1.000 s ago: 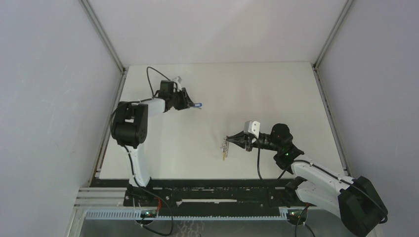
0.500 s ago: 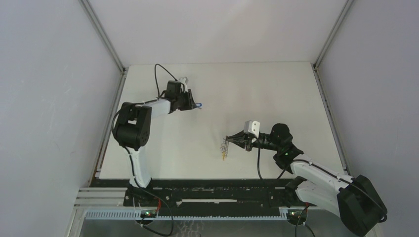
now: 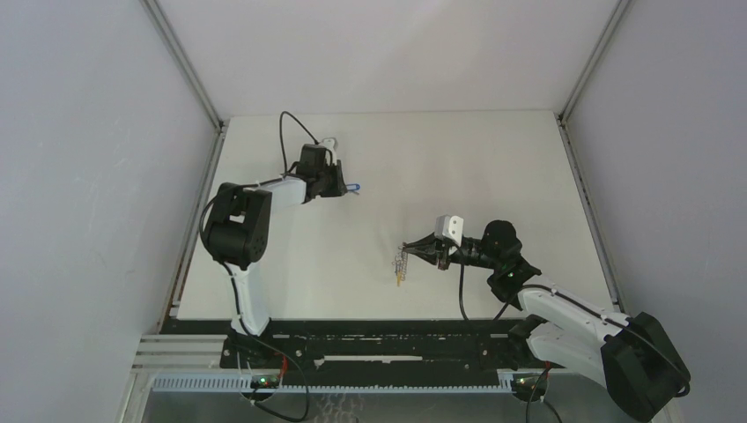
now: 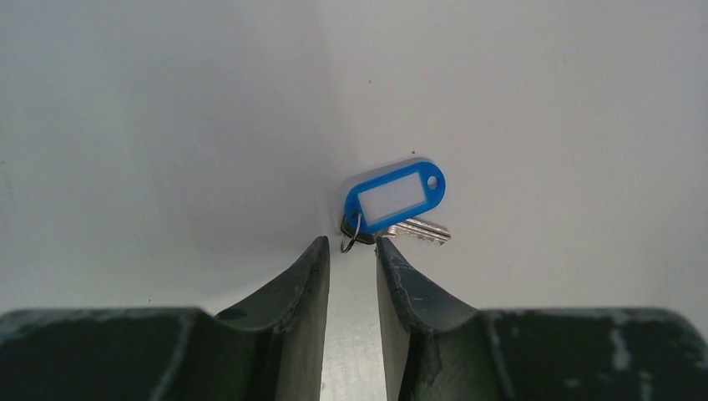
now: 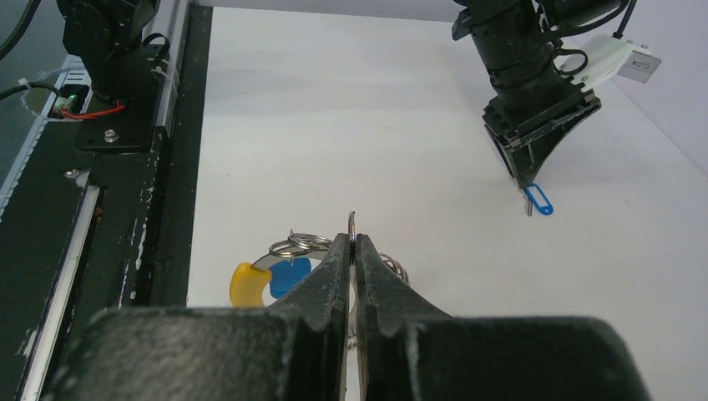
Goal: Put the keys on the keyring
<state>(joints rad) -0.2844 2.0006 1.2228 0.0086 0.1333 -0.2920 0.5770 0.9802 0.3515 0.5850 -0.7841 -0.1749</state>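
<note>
A key with a blue plastic tag (image 4: 394,197) and a short silver blade lies on the white table at the back left, also in the top view (image 3: 352,188) and right wrist view (image 5: 538,200). My left gripper (image 4: 351,249) is slightly open and empty, its tips just short of the key's small ring; it shows in the top view (image 3: 335,182). My right gripper (image 5: 351,238) is shut on a thin wire of the keyring (image 5: 299,244), a silvery loop with a yellow section and a blue piece, held near the table's middle (image 3: 402,266).
The table (image 3: 458,167) is white with grey walls on the left, back and right. A black rail (image 3: 370,339) with the arm bases runs along the near edge. The left arm's wrist and cable (image 5: 526,75) stand at the back left.
The left wrist has rolled and shifted slightly beside the blue-tagged key, which stays on the table. The right arm and the keyring have not moved.
</note>
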